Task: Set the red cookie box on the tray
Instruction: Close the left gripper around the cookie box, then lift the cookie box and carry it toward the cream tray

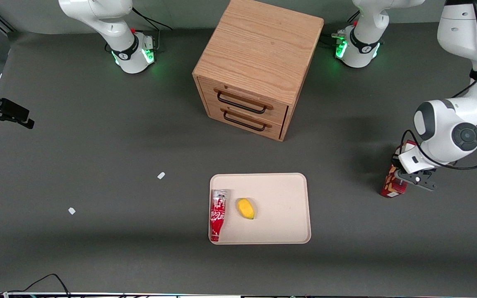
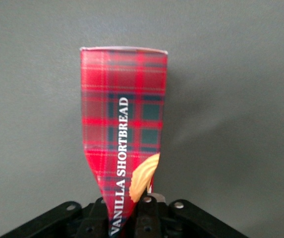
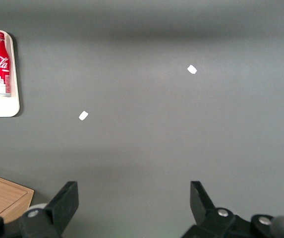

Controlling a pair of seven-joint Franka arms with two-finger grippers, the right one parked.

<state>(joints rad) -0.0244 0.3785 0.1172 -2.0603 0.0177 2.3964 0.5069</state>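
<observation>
Item one, the claw (image 1: 404, 179): we find it at the working arm's end of the counter (image 1: 97, 165), low over the surface, its black fingers pinched on the middle of the cookie box (image 1: 392, 185), which the wrist view shows squeezed narrow where it enters the grip. Item two, the cookie box (image 2: 124, 124): a red tartan carton lettered "VANILLA SHORTBREAD" with part of a pale biscuit printed on it, reaching away from the claw over bare grey counter; in the front view it looks tilted, its lower end at or just above the counter, and we cannot tell whether it touches. Item three, the tray (image 1: 288, 207): beige, with rounded corners and a low rim, flat on the counter well apart from the claw, toward the parked arm's end and a little nearer the front camera; the box is nowhere on it. Item four, on the tray, a red-and-white soda bottle (image 1: 218, 214) lying on its side along the edge farthest from the claw. Item five, a small yellow fruit (image 1: 246, 208) just beside the bottle, on the side nearer the claw. Item six, a wooden drawer cabinet (image 1: 259, 66) with two dark handles, farther from the front camera than the tray, well apart from the claw. Item seven, two small white scraps (image 1: 161, 175) on the counter, farther still from the claw toward the parked arm's end.
</observation>
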